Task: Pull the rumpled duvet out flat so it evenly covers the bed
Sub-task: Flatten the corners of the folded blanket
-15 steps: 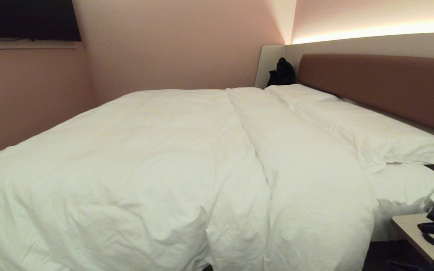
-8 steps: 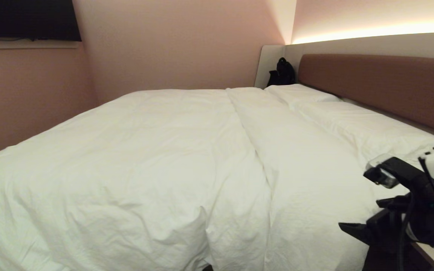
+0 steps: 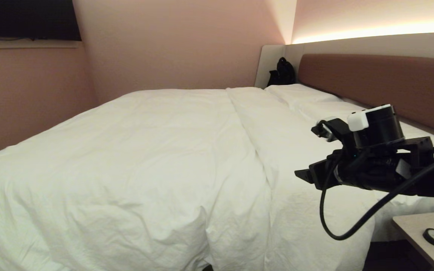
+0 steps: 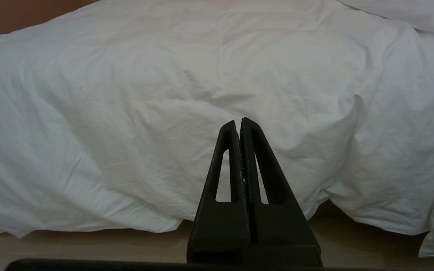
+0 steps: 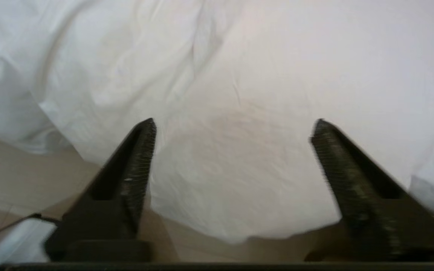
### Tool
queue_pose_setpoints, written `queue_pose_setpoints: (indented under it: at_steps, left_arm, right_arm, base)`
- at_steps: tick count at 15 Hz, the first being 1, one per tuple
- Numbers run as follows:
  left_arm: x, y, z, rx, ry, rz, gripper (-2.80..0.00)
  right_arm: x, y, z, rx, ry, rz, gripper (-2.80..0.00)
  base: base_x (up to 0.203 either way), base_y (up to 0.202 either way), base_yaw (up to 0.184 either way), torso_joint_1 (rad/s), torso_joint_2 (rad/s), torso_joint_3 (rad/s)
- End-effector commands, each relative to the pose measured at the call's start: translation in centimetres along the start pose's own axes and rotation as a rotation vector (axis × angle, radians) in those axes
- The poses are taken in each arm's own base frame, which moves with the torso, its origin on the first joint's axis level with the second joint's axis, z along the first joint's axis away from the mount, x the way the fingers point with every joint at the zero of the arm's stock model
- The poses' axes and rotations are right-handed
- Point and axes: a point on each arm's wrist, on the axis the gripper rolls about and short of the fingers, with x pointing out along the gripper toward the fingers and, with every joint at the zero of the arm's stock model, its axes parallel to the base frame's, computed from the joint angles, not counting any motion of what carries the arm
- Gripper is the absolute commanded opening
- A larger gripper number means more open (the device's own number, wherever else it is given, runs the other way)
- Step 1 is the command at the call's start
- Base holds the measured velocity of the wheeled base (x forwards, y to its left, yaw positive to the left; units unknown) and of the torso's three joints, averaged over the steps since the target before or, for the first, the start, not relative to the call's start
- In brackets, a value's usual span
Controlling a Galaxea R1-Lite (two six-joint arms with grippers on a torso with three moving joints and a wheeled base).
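Over near-right corner of bed (image 3: pixel 409 75), right gripper (image 5: pixel 232 130) spread wide, empty above duvet (image 3: pixel 145 158) — could snag pillow (image 3: pixel 352 113) or sheet w/ duvet edge, dragging it crooked; left gripper (image 4: pixel 238 126) pressed together, parked.

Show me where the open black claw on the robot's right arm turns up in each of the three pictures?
Head view: right gripper at right, above the duvet.
Left wrist view: not in it.
Right wrist view: right gripper, open, fills the foreground.
Shared landmark: the duvet.
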Motion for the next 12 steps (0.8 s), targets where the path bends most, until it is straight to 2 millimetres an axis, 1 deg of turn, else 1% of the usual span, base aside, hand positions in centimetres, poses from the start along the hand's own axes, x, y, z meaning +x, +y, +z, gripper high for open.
queue_pose_setpoints:
  at_steps: [1,2,7,9,12]
  left_arm:
    - [0.0,0.0,0.0,0.0,-0.001,0.0,-2.8]
    - [0.0,0.0,0.0,0.0,-0.001,0.0,-2.8]
    - [0.0,0.0,0.0,0.0,-0.001,0.0,-2.8]
    - [0.0,0.0,0.0,0.0,-0.001,0.0,-2.8]
    - [0.0,0.0,0.0,0.0,-0.001,0.0,-2.8]
  right_arm:
    - [2.5,0.6,0.1,0.018,0.028,-0.001,-2.8]
    - [3.0,0.7,0.2,0.031,0.03,-0.002,-2.8]
    - [4.2,0.9,0.8,0.048,0.023,-0.001,-2.8]
    - [4.0,0.8,0.6,0.057,0.029,-0.003,-2.8]
    - [4.1,-0.1,0.5,0.094,0.034,-0.027,-2.8]
  base:
    - [0.0,0.0,0.0,0.0,0.0,0.0]
    - [0.0,0.0,0.0,0.0,0.0,0.0]
    - [0.0,0.0,0.0,0.0,0.0,0.0]
    - [0.0,0.0,0.0,0.0,0.0,0.0]
    - [0.0,0.0,0.0,0.0,0.0,0.0]
